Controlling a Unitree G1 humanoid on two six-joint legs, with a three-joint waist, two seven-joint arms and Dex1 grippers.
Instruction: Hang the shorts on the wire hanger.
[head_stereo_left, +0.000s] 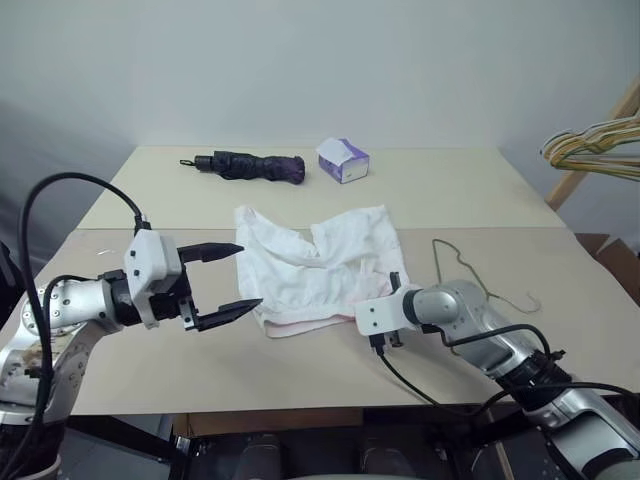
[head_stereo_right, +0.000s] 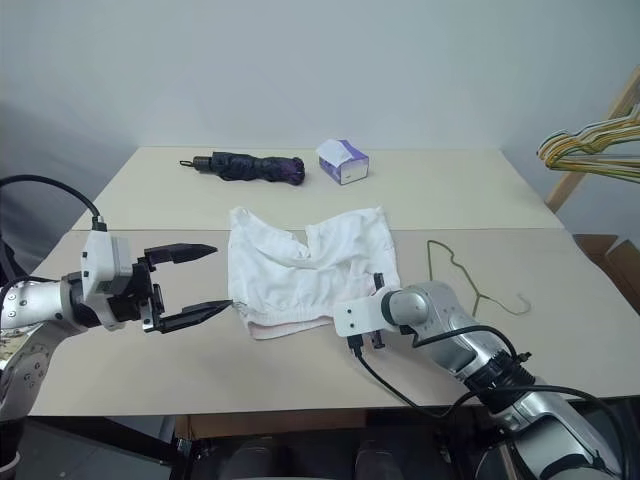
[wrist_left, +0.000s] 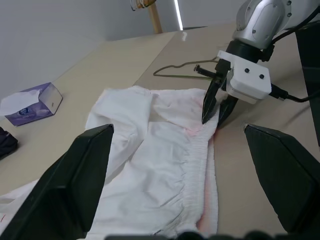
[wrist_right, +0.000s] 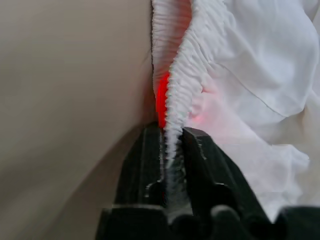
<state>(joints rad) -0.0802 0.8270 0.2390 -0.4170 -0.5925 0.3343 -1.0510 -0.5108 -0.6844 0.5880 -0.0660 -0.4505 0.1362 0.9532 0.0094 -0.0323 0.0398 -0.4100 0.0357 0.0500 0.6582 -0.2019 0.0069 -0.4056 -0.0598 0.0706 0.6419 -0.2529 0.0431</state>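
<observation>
One pair of white shorts (head_stereo_left: 318, 266) is lying crumpled on the beige table (head_stereo_left: 200, 370), with one thin wire hanger (head_stereo_left: 470, 275) lying flat on the table just to its right, apart from the fabric. At the table's far edge one folded dark umbrella (head_stereo_left: 248, 165) and one purple tissue box (head_stereo_left: 342, 160) are sitting side by side, well apart from the shorts. A cluster of hangers (head_stereo_left: 592, 148) is showing at the right edge of the room.

The right gripper (wrist_left: 214, 107) is reaching in from the right, angled downward, its two black fingers pinching the gathered waistband at the near right corner of the shorts, beside a pinkish-red mark. The left gripper (head_stereo_left: 224, 284) is hovering roughly level just left of the shorts, its fingers spread wide and touching nothing, pointing toward the fabric's near left edge.
</observation>
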